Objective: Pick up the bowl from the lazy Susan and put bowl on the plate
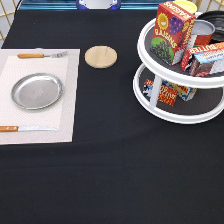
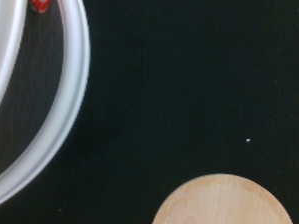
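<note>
The silver plate point(image 1: 36, 90) lies bare on a pale placemat at the exterior view's left. The white two-tier lazy Susan point(image 1: 165, 112) stands at the right. On its upper tier, at the far right behind a can, shows the glossy black bowl point(image 1: 217, 20), largely hidden and cut off by the picture's edge. The gripper does not show in the exterior view. The wrist view looks down on the lazy Susan's white rim point(image 2: 63, 115) and black tablecloth beside it.
A round wooden coaster point(image 1: 100, 56) point(image 2: 225, 200) lies between placemat point(image 1: 65, 105) and turntable. A fork point(image 1: 40, 55) and a knife point(image 1: 25, 128) flank the plate. A raisin box point(image 1: 172, 31), a can point(image 1: 202, 31) and other packets crowd both tiers.
</note>
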You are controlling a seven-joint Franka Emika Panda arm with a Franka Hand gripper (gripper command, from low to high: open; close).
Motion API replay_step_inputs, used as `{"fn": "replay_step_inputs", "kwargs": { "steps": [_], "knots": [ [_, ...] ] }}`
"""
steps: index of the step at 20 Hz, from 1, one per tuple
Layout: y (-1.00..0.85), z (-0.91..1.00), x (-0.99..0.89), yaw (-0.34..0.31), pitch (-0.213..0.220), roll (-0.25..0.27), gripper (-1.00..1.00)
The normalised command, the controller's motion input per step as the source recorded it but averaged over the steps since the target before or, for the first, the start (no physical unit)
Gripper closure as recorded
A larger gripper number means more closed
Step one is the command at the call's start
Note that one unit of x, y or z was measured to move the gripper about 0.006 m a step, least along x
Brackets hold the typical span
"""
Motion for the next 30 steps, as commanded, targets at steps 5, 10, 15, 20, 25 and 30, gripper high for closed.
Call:
{"fn": "replay_step_inputs", "kwargs": {
  "steps": [5,10,15,20,25,30],
  "knots": [
    [0.20,0.09,0.27,0.000,0.025,0.000,-1.00],
    [0.44,0.26,0.66,-0.005,0.105,0.018,-1.00],
    [0.33,0.09,0.51,-0.029,0.080,0.098,-1.00],
    [0.41,0.13,0.51,-0.041,0.087,0.105,-1.00],
    [0.50,0.19,0.35,-0.037,0.059,0.103,-1.00],
    [0.52,0.14,0.15,-0.008,0.011,0.069,-1.00]
  ]
}}
